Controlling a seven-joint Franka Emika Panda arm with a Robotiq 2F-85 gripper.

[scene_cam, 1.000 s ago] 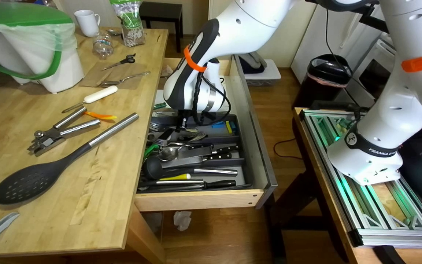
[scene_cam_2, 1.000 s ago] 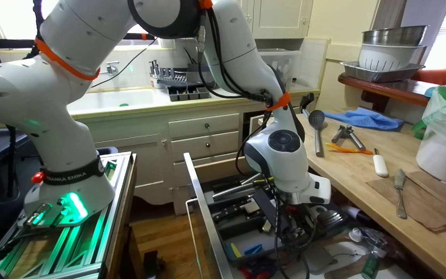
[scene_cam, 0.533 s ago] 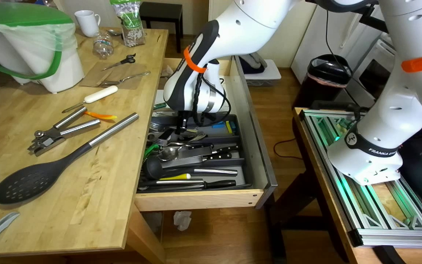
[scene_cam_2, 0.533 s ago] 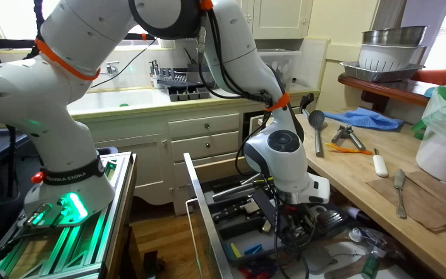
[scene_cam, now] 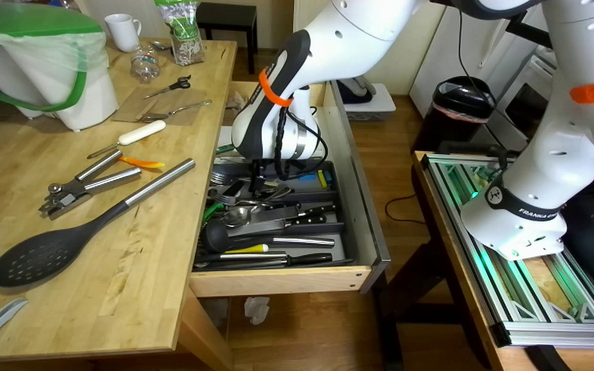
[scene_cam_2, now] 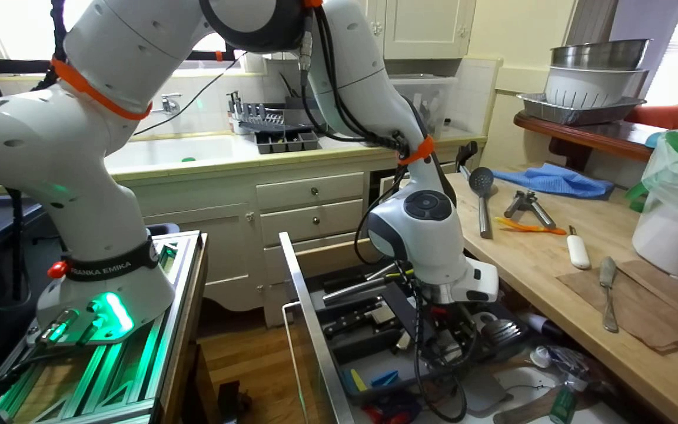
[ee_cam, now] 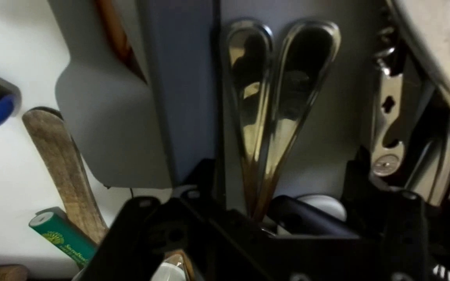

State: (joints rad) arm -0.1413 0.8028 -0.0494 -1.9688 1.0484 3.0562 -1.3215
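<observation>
The end effector has just parted its fingers and the arm has shifted slightly; it appears to grip nothing, so the two metal handles between the fingers lie free. They rest along the edge wall of the grey tray, with a corkscrew just beside one fingertip. Beyond, the pulled-out drawer juts from the edge of the table.

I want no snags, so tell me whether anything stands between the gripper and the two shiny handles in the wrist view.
Nothing visible lies over the shiny handles. The open gripper has the tray wall close by one finger and a corkscrew by the other; contact is unclear.
</observation>
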